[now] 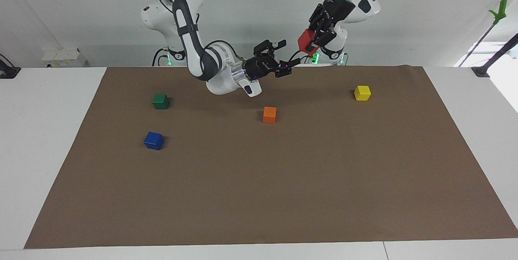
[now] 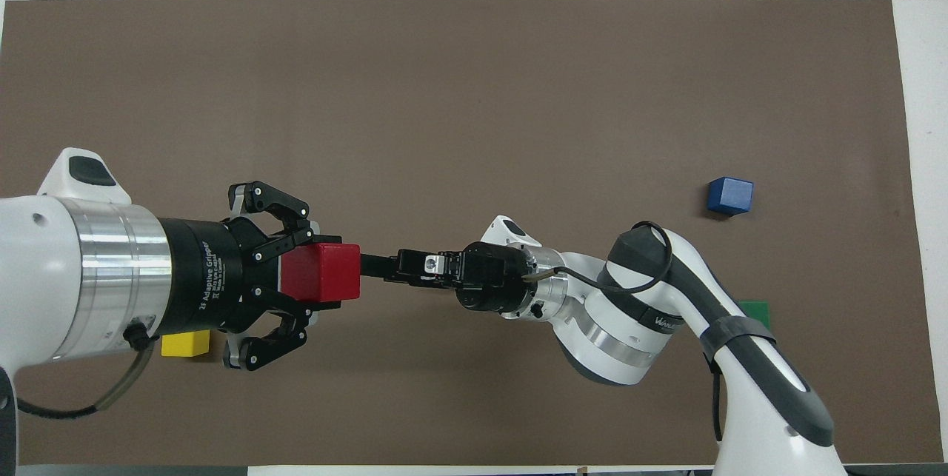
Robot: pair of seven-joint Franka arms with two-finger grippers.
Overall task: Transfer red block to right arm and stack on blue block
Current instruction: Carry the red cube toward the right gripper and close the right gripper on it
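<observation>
My left gripper [image 1: 311, 41] is shut on the red block [image 1: 305, 40] and holds it up in the air over the robots' edge of the mat, between the orange and yellow cubes. In the overhead view the left gripper [image 2: 315, 273] points the red block [image 2: 326, 272] toward the right arm. My right gripper [image 1: 290, 52] is open, raised and turned sideways toward the red block, its fingertips a short gap from it. In the overhead view the right gripper [image 2: 374, 266] shows edge-on beside the block. The blue block [image 1: 153, 140] [image 2: 729, 195] sits on the mat toward the right arm's end.
A brown mat [image 1: 283, 191] covers the table. A dark green cube [image 1: 160, 101] [image 2: 755, 311] lies nearer to the robots than the blue block. An orange cube [image 1: 269, 114] sits mid-mat, hidden in the overhead view. A yellow cube [image 1: 362, 92] [image 2: 185, 344] lies toward the left arm's end.
</observation>
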